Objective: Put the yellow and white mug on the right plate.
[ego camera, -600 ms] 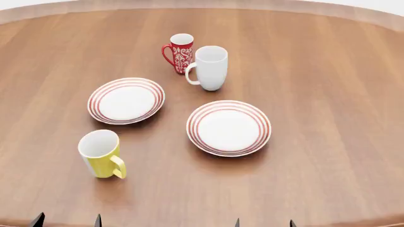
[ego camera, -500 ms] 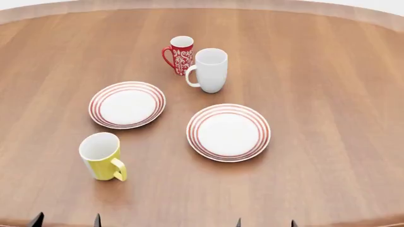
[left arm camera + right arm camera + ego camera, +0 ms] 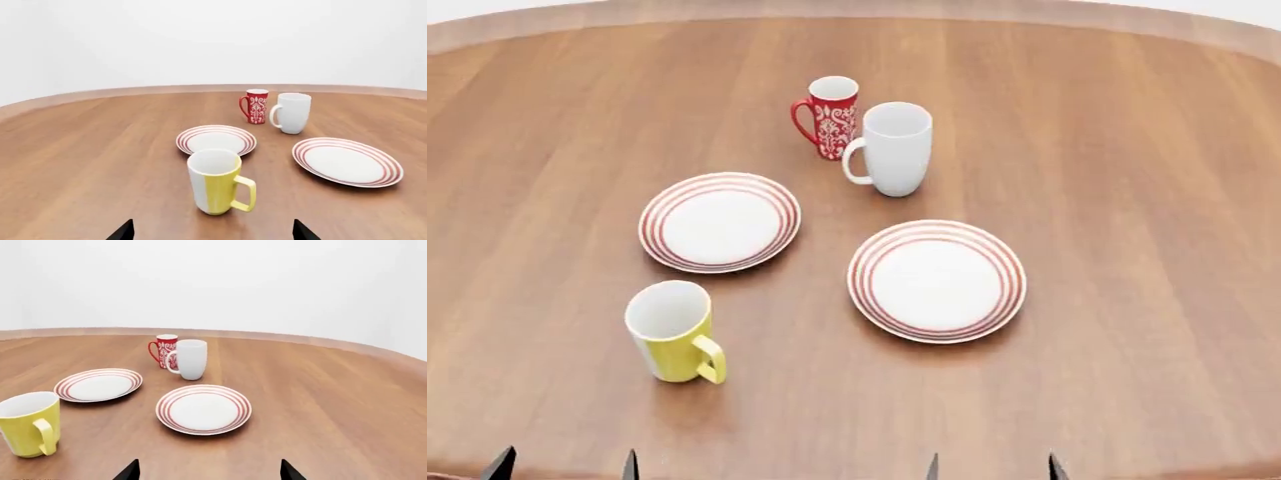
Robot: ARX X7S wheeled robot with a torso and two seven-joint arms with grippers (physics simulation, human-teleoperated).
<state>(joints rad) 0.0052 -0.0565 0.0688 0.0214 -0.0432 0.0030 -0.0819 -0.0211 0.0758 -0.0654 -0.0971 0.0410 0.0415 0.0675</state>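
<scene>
The yellow and white mug (image 3: 675, 331) stands upright on the wooden table (image 3: 1121, 200) at the near left, handle toward me and right; it also shows in the left wrist view (image 3: 217, 181) and the right wrist view (image 3: 28, 423). The right plate (image 3: 937, 280) lies flat and empty near the middle; it shows in the left wrist view (image 3: 347, 161) and the right wrist view (image 3: 203, 408). My left gripper (image 3: 563, 466) is open, just short of the mug. My right gripper (image 3: 993, 467) is open, near the table's front edge before the right plate. Only fingertips show.
The left plate (image 3: 719, 221) lies beyond the yellow mug. A tall white mug (image 3: 894, 147) and a slim red patterned mug (image 3: 830, 116) stand close together behind the plates. The table's far rim (image 3: 854, 10) curves across the back.
Everything on the table has shifted a little to the right in the head view, so the view has turned or moved left. No object has moved on the table.
</scene>
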